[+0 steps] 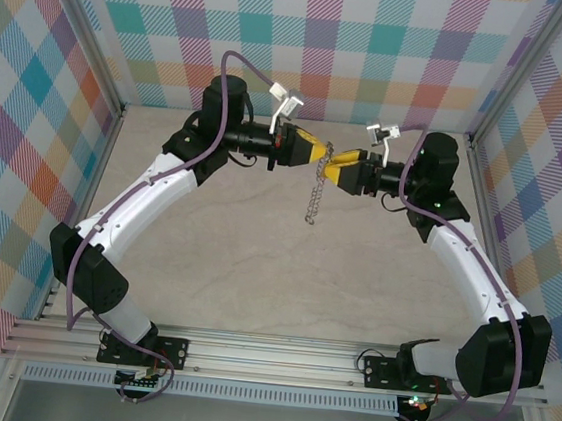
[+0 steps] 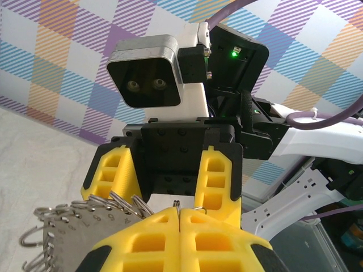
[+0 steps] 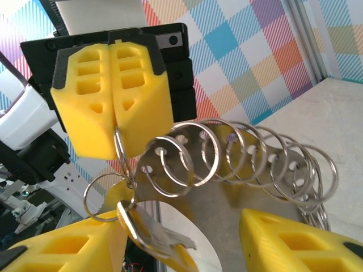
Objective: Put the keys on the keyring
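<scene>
My left gripper (image 1: 319, 155) and right gripper (image 1: 344, 169) meet tip to tip above the middle of the table. The left gripper (image 2: 179, 214) is shut on a thin silver ring (image 3: 120, 148). From that ring hangs the keyring (image 3: 244, 170), a silvery metal strip strung with several rings, which from above looks like a chain (image 1: 313, 196). A smaller ring (image 3: 97, 195) on it carries the key (image 3: 152, 231), with a grey blade and a silvery head. The right gripper (image 3: 176, 218) is open, its fingers on either side of the key and the strip.
The beige table (image 1: 255, 268) lies below the hanging strip. Plaid walls (image 1: 330, 35) and metal frame posts (image 1: 96, 60) close in the back and the sides. A rail (image 1: 276, 356) runs along the near edge by the arm bases.
</scene>
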Tool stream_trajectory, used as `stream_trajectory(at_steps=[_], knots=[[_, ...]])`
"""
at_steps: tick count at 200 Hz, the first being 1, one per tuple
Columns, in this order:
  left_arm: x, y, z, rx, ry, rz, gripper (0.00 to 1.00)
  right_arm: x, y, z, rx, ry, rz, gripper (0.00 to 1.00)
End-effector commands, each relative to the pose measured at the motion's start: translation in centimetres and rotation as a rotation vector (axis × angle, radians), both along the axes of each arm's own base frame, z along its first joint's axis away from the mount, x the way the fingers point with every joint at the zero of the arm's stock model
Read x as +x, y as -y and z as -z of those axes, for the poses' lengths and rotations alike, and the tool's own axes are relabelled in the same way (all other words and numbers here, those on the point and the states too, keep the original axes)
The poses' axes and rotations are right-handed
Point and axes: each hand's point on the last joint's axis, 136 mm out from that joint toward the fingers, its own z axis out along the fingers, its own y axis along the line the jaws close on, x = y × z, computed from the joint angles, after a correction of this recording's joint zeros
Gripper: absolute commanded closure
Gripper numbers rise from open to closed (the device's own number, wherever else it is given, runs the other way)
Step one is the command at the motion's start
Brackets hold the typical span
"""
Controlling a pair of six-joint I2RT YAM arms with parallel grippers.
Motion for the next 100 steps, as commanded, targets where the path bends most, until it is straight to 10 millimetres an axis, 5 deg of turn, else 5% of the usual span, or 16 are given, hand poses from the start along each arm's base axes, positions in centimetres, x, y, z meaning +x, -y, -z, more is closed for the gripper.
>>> stream_trajectory(at_steps=[1,48,100], knots=[[-1.4,-0.2,-2.3,-0.046,0.060,0.030,1.00,-0.6,-0.3,-1.5,0.015,0.061,-0.039,0.55],[-0.6,-0.4,-2.5,-0.059,0.059,-0.036,1.00,-1.6,-0.2,-1.2,0.010,0.058,-0.044,0.91],[-0.6,-0.8,-2.9,-0.107,0.054,-0.121,1.00,-1.9,-0.8,-0.7,0.003,0.049,-0.027,1.00]])
